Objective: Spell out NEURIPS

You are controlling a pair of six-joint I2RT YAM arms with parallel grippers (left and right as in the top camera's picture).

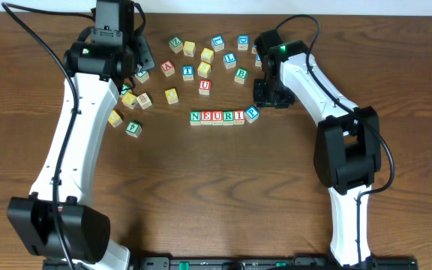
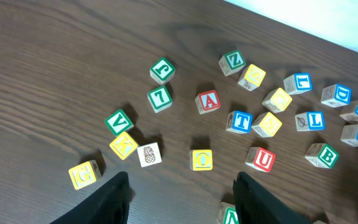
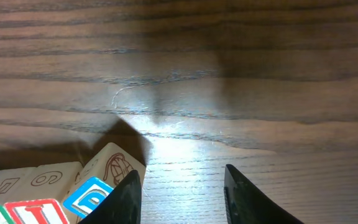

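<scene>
Currently the row of cubes (image 1: 216, 117) reads N, E, U, R, I on the table (image 1: 201, 195), its faces touching in a straight line. The P cube (image 1: 252, 113) sits at the I end, blue-bordered and turned at an angle rather than square with the others. The right hand (image 1: 271, 94) hovers just beyond that end of the row. In its wrist view the P cube lies just outside the finger (image 3: 126, 199) on the left; whether they touch cannot be told. Only bare wood shows between the fingers, so this hand is spread fairly wide and holds nothing. Well apart, on the far side of the row, the left hand (image 2: 179, 202) hangs above the table, its fingers wide apart and empty. Ahead of it lie the loose cubes (image 2: 267, 124), scattered and mostly not touching. A yellow O (image 2: 202, 160) is nearest, straight in front. A red U (image 2: 261, 159) lies off toward one finger and a pineapple cube (image 2: 149, 154) toward the other. A red A (image 2: 208, 101) and a blue T (image 2: 238, 122) lie farther out.
</scene>
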